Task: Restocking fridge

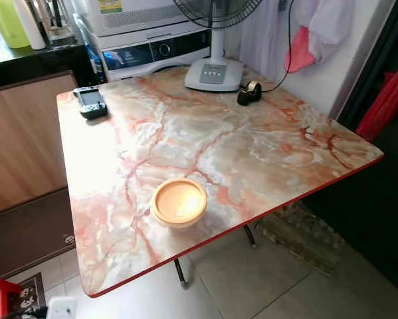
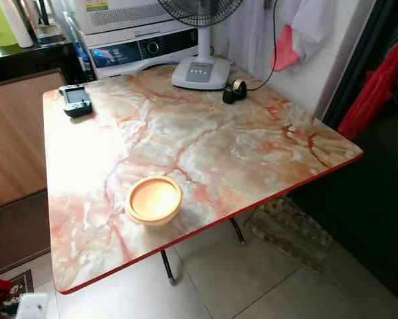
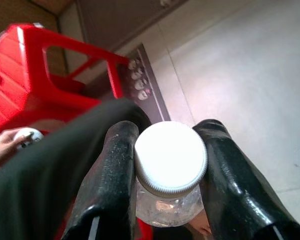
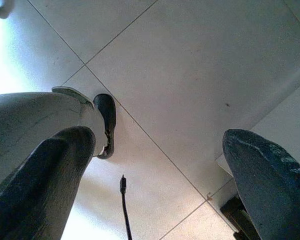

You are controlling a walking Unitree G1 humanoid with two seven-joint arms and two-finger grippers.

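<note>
In the left wrist view my left gripper (image 3: 170, 150) is shut on a clear plastic bottle (image 3: 165, 207) with a white screw cap (image 3: 171, 157), one black finger on each side of the neck. It hangs low over the tiled floor beside a red plastic stool (image 3: 34, 75). My right gripper (image 4: 157, 140) is open over bare floor tiles, with nothing between its fingers. On the marble-patterned table (image 1: 252, 153) in front of me sits a shallow yellow bowl (image 1: 179, 201), near the front edge.
A fan base (image 1: 214, 73), a tape dispenser (image 1: 249, 93) and a handheld console (image 1: 90, 102) stand at the table's far side. A washing machine (image 1: 152, 50) and a wooden cabinet (image 1: 19, 139) lie behind. A person's hand (image 3: 4, 142) shows by the stool. A cable (image 4: 124, 205) lies on the floor.
</note>
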